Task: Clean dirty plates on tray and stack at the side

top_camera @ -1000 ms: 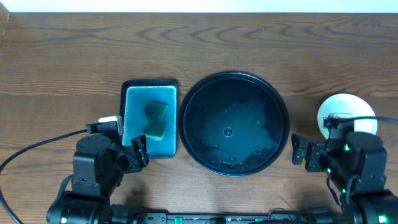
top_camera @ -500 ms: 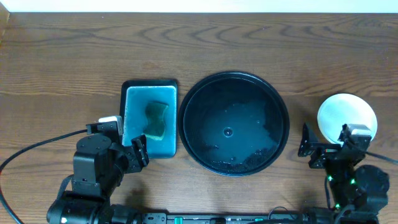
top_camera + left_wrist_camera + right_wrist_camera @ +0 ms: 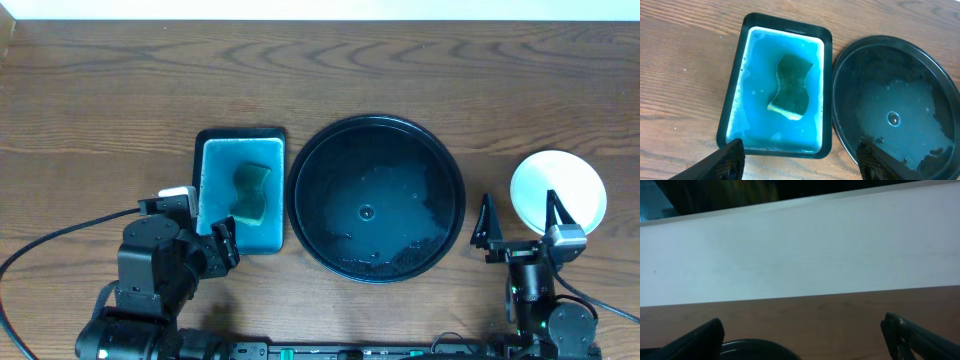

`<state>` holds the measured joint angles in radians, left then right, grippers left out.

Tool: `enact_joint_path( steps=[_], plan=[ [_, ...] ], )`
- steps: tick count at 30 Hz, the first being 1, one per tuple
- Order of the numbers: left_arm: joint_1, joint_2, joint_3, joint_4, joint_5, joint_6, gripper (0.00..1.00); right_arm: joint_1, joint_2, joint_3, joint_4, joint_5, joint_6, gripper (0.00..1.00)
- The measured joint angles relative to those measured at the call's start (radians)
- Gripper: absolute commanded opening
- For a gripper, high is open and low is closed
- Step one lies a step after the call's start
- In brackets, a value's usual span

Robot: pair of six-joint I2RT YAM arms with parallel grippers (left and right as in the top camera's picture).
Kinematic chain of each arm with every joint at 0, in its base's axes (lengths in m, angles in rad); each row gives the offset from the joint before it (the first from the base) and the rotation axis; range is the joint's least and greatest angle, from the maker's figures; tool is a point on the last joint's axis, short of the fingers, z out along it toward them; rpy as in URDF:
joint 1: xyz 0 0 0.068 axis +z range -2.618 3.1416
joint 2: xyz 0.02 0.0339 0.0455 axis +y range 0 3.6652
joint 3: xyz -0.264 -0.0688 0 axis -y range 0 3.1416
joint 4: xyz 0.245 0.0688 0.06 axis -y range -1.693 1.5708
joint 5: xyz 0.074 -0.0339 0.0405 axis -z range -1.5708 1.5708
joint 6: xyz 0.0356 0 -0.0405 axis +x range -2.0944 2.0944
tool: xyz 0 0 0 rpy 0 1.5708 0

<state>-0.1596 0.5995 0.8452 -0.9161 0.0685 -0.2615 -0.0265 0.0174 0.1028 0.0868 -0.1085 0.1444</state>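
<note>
From above, the right pincer [image 3: 518,222] has drawn back off the plates [image 3: 558,190], jaws wide and empty. The stack now sits uncovered on the counter [image 3: 100,100], right of the tray [image 3: 375,170], which carries no plate, so the job looks finished. The left pincer [image 3: 195,222], also spread and empty, has not stirred beside the basin [image 3: 240,132].

The left wrist shows the sponge [image 3: 791,85] lying in the basin's water, with the tray rim close alongside.

The right wrist shows only the tray's edge, bare counter and the wall [image 3: 800,250], so there is ample room ahead.
</note>
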Motion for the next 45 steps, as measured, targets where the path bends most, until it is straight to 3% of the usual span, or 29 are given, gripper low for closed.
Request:
enact_joint_path(
  steps=[5,10,14,20,45],
  plan=[
    [0.000,0.000,0.000,0.000,0.000,0.000,0.73,0.000,-0.005,-0.073,0.130,0.000,0.000,0.99],
    [0.000,0.000,0.000,0.000,0.000,0.000,0.73,0.000,-0.005,-0.095,0.130,0.013,0.000,0.99],
    [0.000,0.000,0.000,0.000,0.000,0.000,0.73,0.000,-0.006,-0.095,0.086,0.051,0.000,0.99],
    [0.000,0.000,0.000,0.000,0.000,0.000,0.73,0.003,-0.005,-0.096,-0.153,0.089,-0.009,0.99],
    [0.000,0.000,0.000,0.000,0.000,0.000,0.73,0.019,-0.005,-0.096,-0.157,0.098,-0.101,0.99]
  ],
)
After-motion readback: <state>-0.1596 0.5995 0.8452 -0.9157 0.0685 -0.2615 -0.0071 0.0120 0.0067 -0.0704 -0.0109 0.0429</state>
